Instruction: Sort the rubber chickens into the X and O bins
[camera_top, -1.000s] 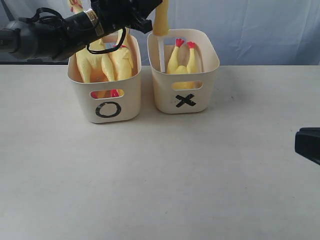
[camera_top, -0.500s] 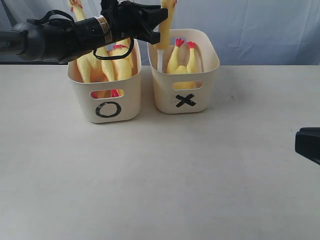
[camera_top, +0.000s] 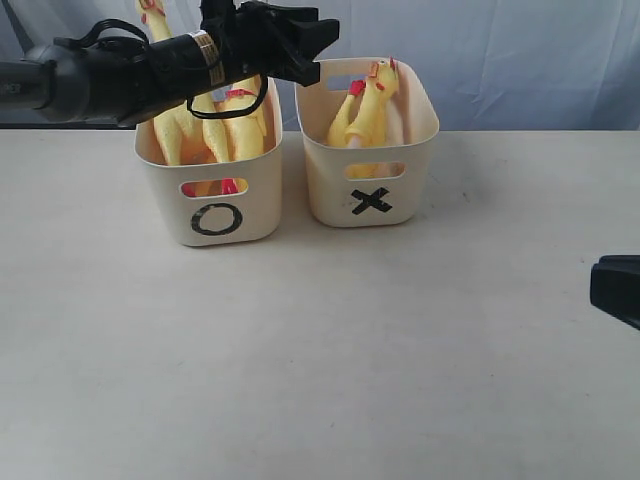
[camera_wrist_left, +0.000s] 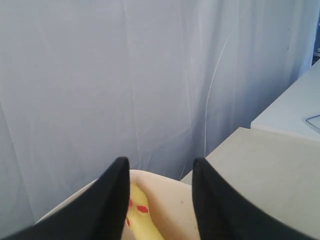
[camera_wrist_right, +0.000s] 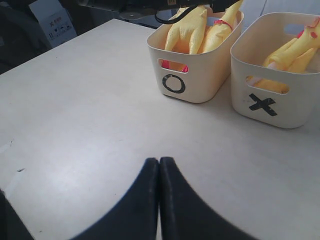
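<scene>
the o bin (camera_top: 215, 215) holds two rubber chickens (camera_top: 190, 130) upright, pointing 12 o'clock. at its 3 o'clock, the x bin (camera_top: 400, 195) holds a headless body (camera_top: 343, 128), red foot up, and a head-and-neck piece (camera_top: 376, 90) leaning toward 1 o'clock. left gripper (camera_top: 318, 52), spread and empty, hangs over the x bin's 10 o'clock corner, its arm (camera_top: 120, 70) across the o bin; right gripper (camera_wrist_right: 159, 165) pressed together

Bright even light, soft faint shadows; wrist views' near foreground blurred.

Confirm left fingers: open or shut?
Open. The left wrist view shows the left fingers spread well apart, with nothing gripped between them.
</scene>
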